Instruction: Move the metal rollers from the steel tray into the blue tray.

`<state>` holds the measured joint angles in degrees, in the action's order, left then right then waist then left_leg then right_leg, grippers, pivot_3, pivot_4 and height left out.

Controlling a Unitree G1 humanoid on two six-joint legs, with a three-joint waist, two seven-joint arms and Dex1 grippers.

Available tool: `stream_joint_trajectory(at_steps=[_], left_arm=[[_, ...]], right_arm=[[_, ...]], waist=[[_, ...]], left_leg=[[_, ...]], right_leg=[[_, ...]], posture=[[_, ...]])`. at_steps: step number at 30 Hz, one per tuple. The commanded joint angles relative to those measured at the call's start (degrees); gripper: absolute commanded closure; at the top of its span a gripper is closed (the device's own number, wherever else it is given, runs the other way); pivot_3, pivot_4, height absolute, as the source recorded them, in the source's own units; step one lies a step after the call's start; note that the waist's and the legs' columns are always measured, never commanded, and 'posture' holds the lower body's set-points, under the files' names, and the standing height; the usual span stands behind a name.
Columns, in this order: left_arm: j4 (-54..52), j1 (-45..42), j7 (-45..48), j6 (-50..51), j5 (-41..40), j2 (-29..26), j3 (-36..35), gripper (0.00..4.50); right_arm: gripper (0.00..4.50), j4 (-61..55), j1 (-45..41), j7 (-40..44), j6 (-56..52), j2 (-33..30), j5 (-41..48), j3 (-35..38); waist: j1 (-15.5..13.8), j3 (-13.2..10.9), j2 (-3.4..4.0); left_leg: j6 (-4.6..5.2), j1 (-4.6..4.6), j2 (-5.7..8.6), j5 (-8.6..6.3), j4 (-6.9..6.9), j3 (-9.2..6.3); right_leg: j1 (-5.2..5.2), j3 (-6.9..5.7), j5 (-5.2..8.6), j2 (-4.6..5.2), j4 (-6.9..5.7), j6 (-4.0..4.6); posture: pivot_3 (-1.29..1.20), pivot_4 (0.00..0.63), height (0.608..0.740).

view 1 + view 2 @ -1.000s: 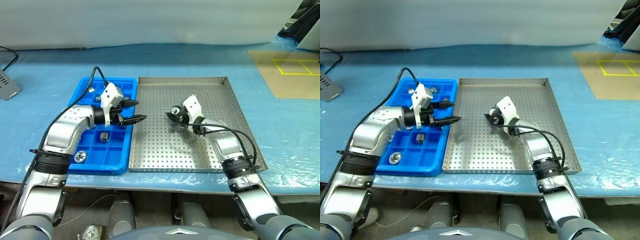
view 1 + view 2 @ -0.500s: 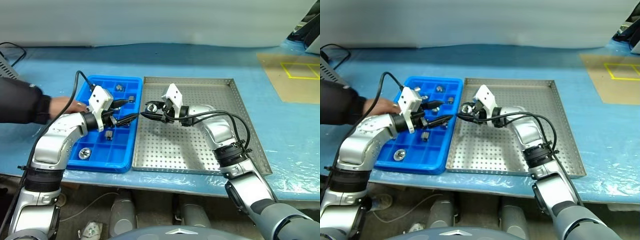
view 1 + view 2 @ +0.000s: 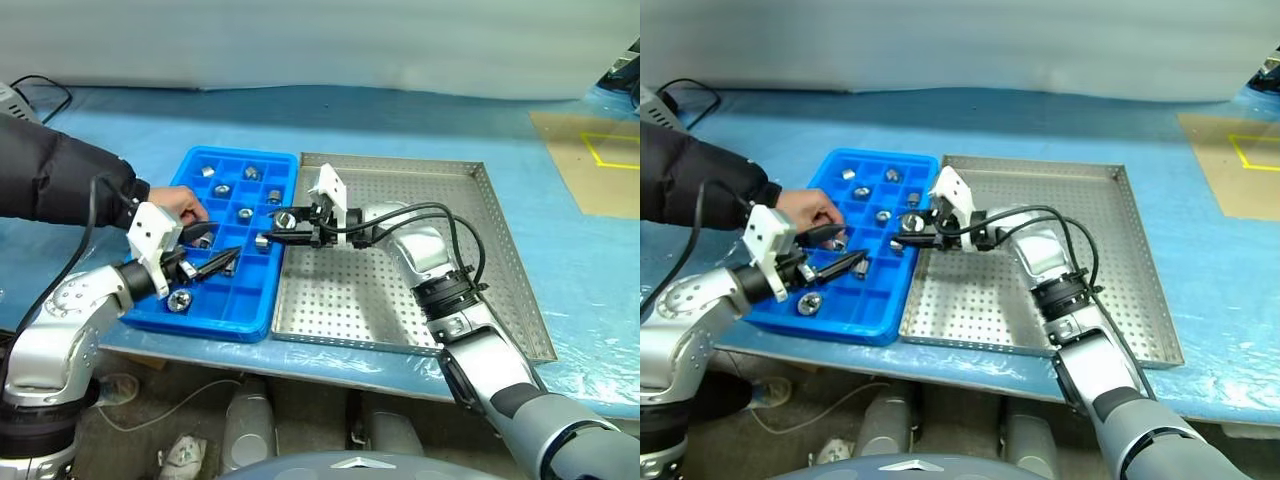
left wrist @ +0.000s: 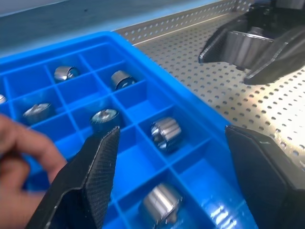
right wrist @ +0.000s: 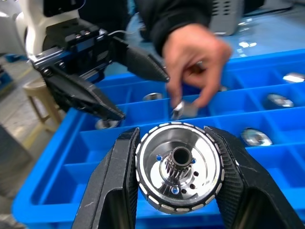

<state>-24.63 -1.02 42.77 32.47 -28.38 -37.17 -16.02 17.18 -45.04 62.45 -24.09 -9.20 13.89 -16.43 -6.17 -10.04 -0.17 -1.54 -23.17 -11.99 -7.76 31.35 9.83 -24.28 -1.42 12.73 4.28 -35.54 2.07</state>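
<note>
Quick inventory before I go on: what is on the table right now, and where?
Blue tray: one, bright blue, compartmented, on the table to the left of the steel tray.
Steel tray: one, silver-grey, perforated floor, right of the blue tray.
Metal rollers: several, silvery, spread over the blue tray's compartments, e.g.; one more held in the right gripper.
Table covering: pale blue, under both trays.
Person's hand: one, dark sleeve, reaching into the blue tray.
Left gripper: jaws open, over the blue tray.
Right gripper: jaws shut on a roller, at the blue tray's right edge.
</note>
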Motion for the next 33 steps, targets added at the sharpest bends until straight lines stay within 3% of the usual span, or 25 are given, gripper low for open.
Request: stream_joint_trajectory(at_steps=[1,14,26,32,33], left_arm=[[-4.94,3.86,-1.18,0.37,-1.79,-0.70,-3.93,0.79],[-14.11,15.88,-6.29,1.63,-5.31,1.51,-8.44,0.79],[-16.84,18.39,-9.22,2.33,-7.35,1.26,-8.03,0.79],[-15.09,15.60,-9.31,2.61,-7.37,0.55,-6.77,0.79],[-14.61,14.86,-9.20,2.57,-7.25,0.45,-6.33,0.79]], right_arm=[[2.79,-2.16,-0.48,2.03,-0.37,0.96,0.93,-1.56],[2.79,-9.19,1.98,1.89,-16.97,3.03,3.15,-6.80],[2.79,-13.54,2.86,-2.03,-24.44,2.99,3.96,-8.32],[0.79,-12.82,2.55,-3.52,-24.86,2.95,3.69,-8.05],[0.79,-12.59,2.36,-3.84,-24.49,2.80,3.37,-8.02]], waist=[[-0.23,0.00,0.00],[-4.23,-0.01,0.01],[-5.79,-0.01,0.02],[-5.73,-0.01,0.02],[-5.72,-0.01,0.02]], left_leg=[[0.00,0.01,0.00,0.00,-0.04,-0.01],[-0.05,0.01,0.00,0.02,-0.26,-0.12],[-0.13,0.02,0.04,0.06,-0.32,-0.64],[-0.17,0.02,0.07,0.08,-0.33,-0.70],[-0.17,0.03,0.07,0.08,-0.33,-0.70]], right_leg=[[0.00,0.00,0.00,0.00,0.03,0.00],[-0.04,0.00,0.08,-0.01,0.14,-0.11],[-0.06,0.04,0.31,-0.02,0.14,-0.49],[-0.06,0.04,0.30,-0.02,0.10,-0.50],[-0.06,0.04,0.30,-0.02,0.10,-0.50]], posture=[[0.29,0.150,0.740],[0.40,0.150,0.740],[0.42,0.150,0.740],[0.37,0.150,0.740],[0.36,0.150,0.740]])
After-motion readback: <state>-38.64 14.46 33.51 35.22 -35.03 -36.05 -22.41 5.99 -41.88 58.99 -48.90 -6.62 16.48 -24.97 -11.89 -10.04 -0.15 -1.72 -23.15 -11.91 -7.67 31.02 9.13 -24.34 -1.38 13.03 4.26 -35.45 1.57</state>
